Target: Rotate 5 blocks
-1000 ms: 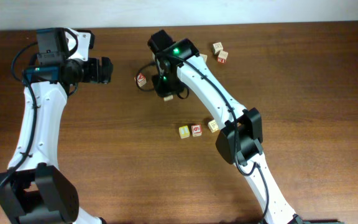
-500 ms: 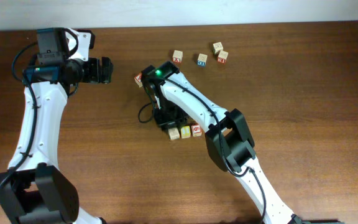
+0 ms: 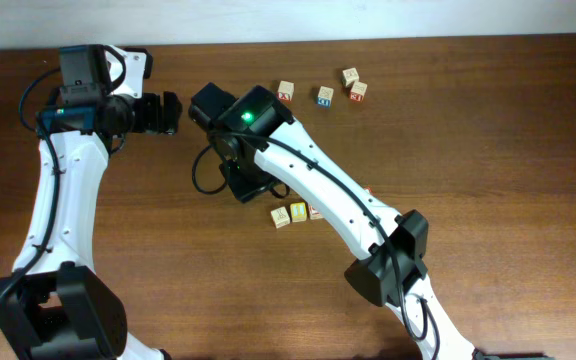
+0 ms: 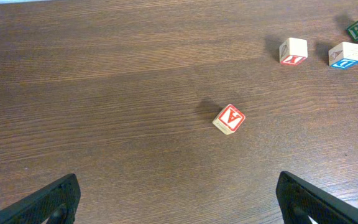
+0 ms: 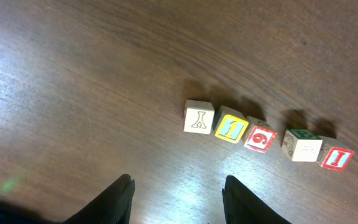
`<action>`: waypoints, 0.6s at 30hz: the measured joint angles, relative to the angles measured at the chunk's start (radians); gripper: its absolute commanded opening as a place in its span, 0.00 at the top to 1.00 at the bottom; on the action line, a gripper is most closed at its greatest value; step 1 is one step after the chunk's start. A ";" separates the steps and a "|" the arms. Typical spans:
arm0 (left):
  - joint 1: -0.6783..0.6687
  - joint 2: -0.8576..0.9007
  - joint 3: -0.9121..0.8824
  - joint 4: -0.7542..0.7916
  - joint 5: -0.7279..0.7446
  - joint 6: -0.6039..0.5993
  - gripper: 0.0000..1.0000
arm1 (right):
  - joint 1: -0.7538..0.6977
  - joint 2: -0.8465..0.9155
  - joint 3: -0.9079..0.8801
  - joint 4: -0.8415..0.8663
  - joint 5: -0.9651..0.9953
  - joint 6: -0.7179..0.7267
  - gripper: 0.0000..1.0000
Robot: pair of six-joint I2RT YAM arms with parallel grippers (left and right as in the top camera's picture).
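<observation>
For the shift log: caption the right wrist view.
Open, empty right gripper near a row of five blocks on the table.

A robotics lab bench is indicated. Two white jointed arms, a left arm point(image 3: 53, 200) and a right arm point(image 3: 318, 180), are mounted at a dark wood-grain table point(image 3: 508, 200) backed by a plain pale wall point(image 3: 368, 20).

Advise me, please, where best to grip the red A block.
I would come down from above with the left end effector and pinch two opposite side faces of the red A block. It sits alone, clear all round, but turned diagonally, so rotate to match.
</observation>
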 measured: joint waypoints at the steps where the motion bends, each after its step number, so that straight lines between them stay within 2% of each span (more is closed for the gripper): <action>1: 0.000 0.000 0.000 0.000 0.000 0.000 0.01 | -0.003 0.000 0.000 0.000 0.003 0.000 0.53; 4: 0.000 0.000 0.000 0.000 0.000 0.000 0.01 | -0.043 0.000 0.000 0.024 0.001 -0.007 0.54; 8: 0.000 0.000 0.000 0.000 0.000 0.000 0.01 | -0.118 0.000 0.000 0.031 -0.132 -0.111 0.54; 10: 0.000 0.000 0.000 0.000 0.000 0.000 0.01 | -0.178 0.000 0.000 0.034 -0.184 -0.158 0.58; 15: 0.000 0.000 0.000 0.000 0.000 0.000 0.01 | -0.190 -0.008 -0.217 0.146 -0.209 -0.152 0.61; 18: 0.000 0.000 0.000 0.000 0.000 0.000 0.01 | -0.135 -0.008 -0.318 0.198 -0.210 -0.129 0.61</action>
